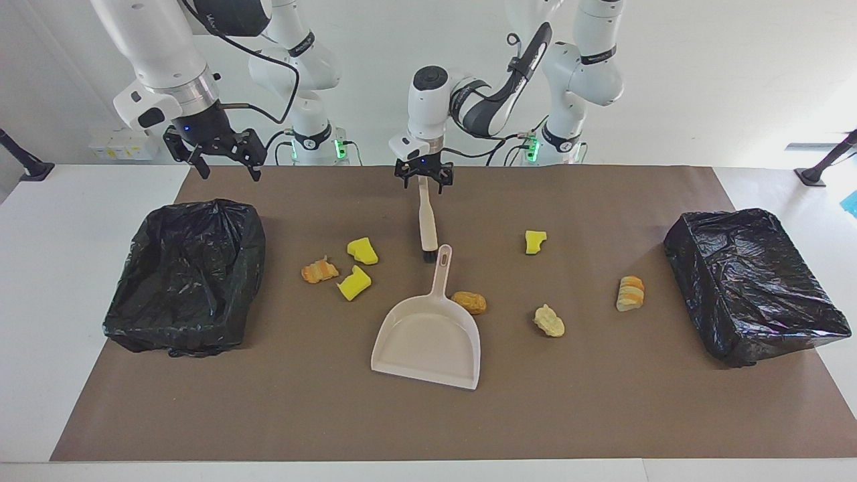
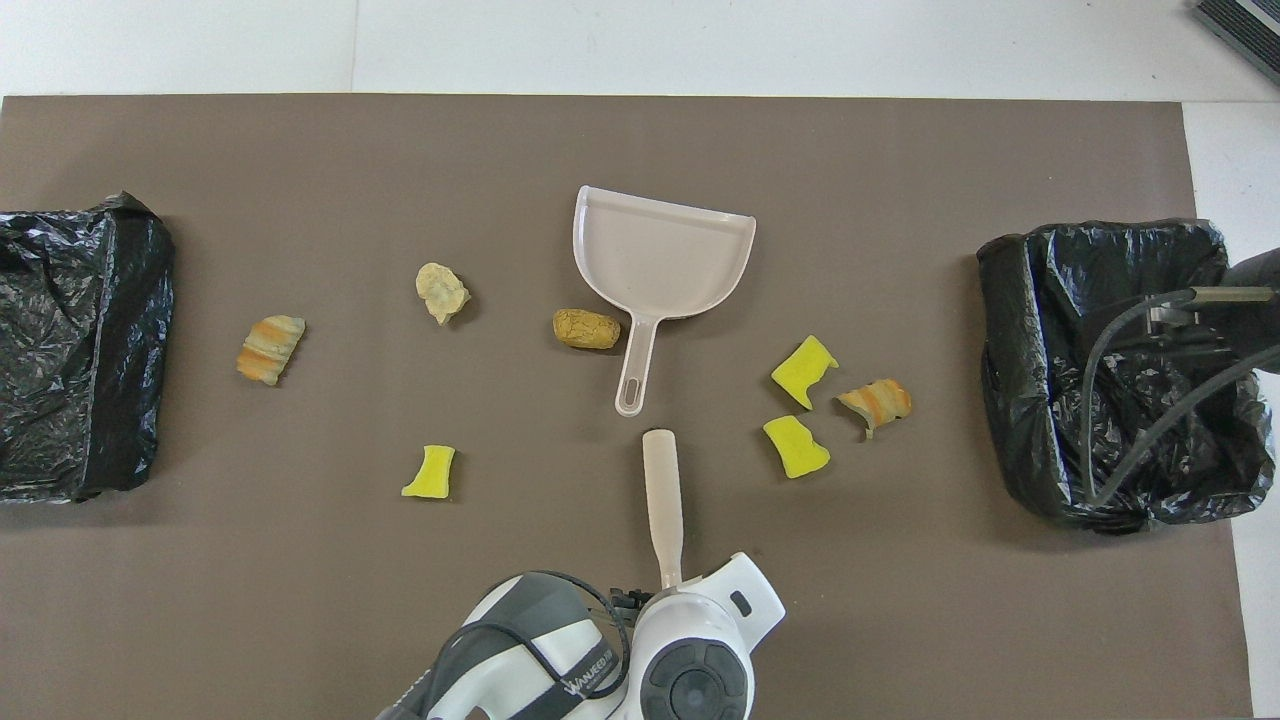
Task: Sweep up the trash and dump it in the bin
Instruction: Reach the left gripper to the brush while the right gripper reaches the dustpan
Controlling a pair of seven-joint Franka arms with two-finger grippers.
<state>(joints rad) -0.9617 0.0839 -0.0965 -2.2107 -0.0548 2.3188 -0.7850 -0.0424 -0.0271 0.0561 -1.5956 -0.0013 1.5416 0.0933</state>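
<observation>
Several trash pieces lie on the brown mat: three yellow sponge chunks (image 1: 362,250) (image 1: 353,282) (image 1: 535,242) and several bread-like lumps (image 1: 319,271) (image 1: 469,302) (image 1: 549,320) (image 1: 630,293). The beige brush (image 1: 427,224) (image 2: 662,490) lies nearer to the robots than the dustpan (image 1: 428,335) (image 2: 665,250), bristles toward the dustpan's handle. My left gripper (image 1: 423,179) hangs open low over the brush handle's end, one finger on each side of it. In the overhead view the left hand (image 2: 690,665) hides that end. My right gripper (image 1: 227,167) waits open, raised beside the bin (image 1: 181,321).
Two bins lined with black bags stand at the mat's ends, one at the right arm's end (image 2: 1040,300) and one at the left arm's end (image 1: 770,301) (image 2: 120,330). White table (image 1: 67,268) borders the mat.
</observation>
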